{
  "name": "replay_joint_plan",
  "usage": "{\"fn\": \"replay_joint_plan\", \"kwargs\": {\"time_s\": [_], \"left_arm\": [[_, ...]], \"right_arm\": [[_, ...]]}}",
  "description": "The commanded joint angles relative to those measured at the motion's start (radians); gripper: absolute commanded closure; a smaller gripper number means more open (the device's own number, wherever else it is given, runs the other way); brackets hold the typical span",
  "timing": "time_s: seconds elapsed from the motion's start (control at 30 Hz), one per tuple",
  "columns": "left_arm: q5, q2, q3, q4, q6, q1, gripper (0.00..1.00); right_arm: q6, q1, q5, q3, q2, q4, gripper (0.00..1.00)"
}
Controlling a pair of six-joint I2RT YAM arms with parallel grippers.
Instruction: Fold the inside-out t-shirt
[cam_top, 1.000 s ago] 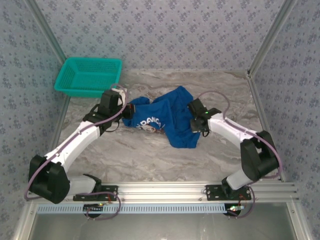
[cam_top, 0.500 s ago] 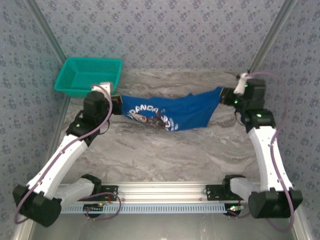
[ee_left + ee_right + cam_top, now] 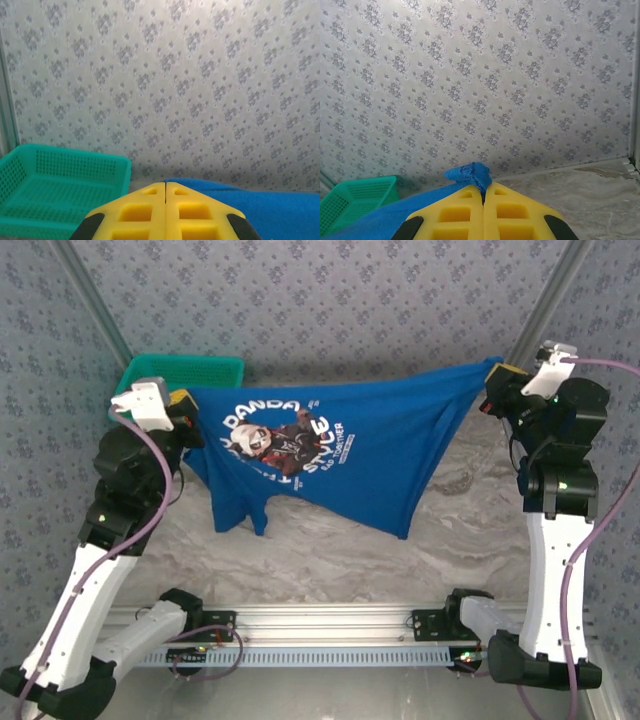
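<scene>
The inside-out t-shirt is royal blue with a pale panda print, and it hangs stretched out in the air above the table. My left gripper is shut on its upper left edge. My right gripper is shut on its upper right corner. The cloth sags between them, lowest at the left and to the right of the middle. In the left wrist view the yellow jaws meet, with blue t-shirt fabric just to their right. In the right wrist view a tuft of t-shirt cloth pokes out of the shut gripper.
A teal mesh basket stands at the back left of the marble table, partly behind the shirt; this basket is also in the left wrist view. Patterned walls close in the back and sides. A metal rail runs along the near edge.
Both arms have risen and spread apart. The shirt went from a bunched heap on the table to a sheet held taut in the air, print facing the camera.
</scene>
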Motion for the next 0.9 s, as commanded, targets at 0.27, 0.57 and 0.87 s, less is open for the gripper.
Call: {"fn": "replay_joint_plan", "kwargs": {"time_s": [0.27, 0.57, 0.87], "left_arm": [[0.105, -0.077, 0.206, -0.126, 0.032, 0.005, 1.00], [0.041, -0.064, 0.242, -0.206, 0.052, 0.005, 1.00], [0.033, 0.441, 0.238, -0.089, 0.076, 0.040, 1.00]], "right_arm": [[-0.035, -0.012, -0.004, 0.240, -0.088, -0.140, 1.00], [-0.022, -0.012, 0.041, 0.280, -0.080, -0.152, 1.00], [-0.070, 0.012, 0.146, 0.175, 0.292, 0.017, 1.00]]}}
